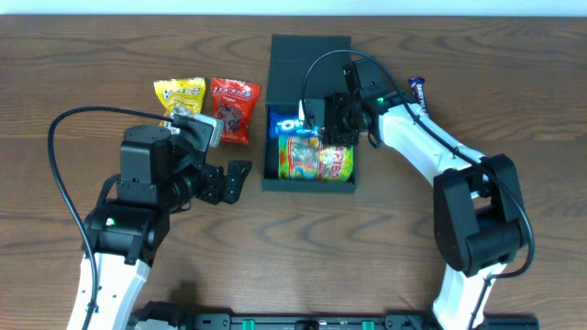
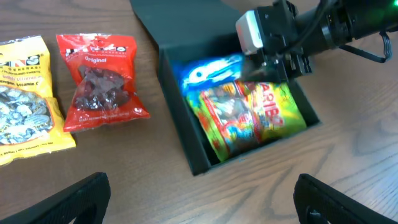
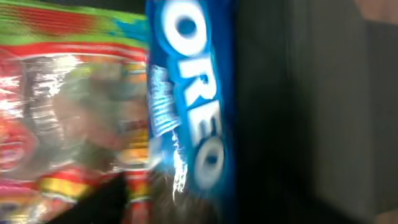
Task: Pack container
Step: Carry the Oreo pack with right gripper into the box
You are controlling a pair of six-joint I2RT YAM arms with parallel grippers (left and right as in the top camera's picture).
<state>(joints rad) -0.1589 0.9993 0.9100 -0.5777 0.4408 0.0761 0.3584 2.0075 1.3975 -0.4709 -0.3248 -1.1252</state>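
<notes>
Looking down at the dark teal container (image 1: 307, 186) parked in the middle of the desk (image 1: 514, 92), flap lid (image 1: 310, 57) folded back flat on the far side. Holding two things inside: a blue Oreo packet (image 1: 286, 124) at the far end and a colourful Haribo gummy bag (image 1: 315, 161) filling the near part, the two touching. Got the right gripper (image 1: 318, 117) dipped into the box right over the Oreo packet; no telling jaws apart or together there, with the right wrist view giving only a blurry close-up of the Oreo and Haribo wrappers. Got the left gripper (image 1: 237, 180) hovering over bare desk just beside the container's left wall, jaws spread wide, nothing between them. Also spotted on the desk left of the box: a red snack packet (image 1: 234, 108) just beside it, then a yellow packet (image 1: 181, 94) next to that. Small dark bar (image 1: 418, 90) lying out past the right arm.
</notes>
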